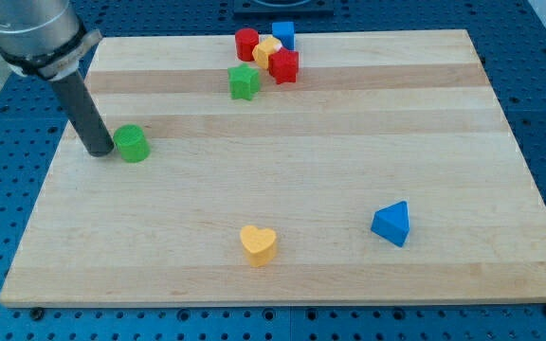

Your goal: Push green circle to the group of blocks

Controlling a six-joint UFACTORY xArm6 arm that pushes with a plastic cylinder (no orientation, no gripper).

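The green circle (133,143) is a short cylinder on the wooden board (282,180), at the view's left. My tip (100,152) stands just left of it, touching or nearly touching its side. The group of blocks sits at the view's top centre: a red cylinder (246,44), a yellow block (267,51), a blue block (283,35) and a red block (283,66), packed close together. A green star (244,82) lies just below and left of that group.
A yellow heart (258,244) lies near the view's bottom centre. A blue triangle (391,224) lies to its right. The board's left edge is close to my tip. A blue perforated table surrounds the board.
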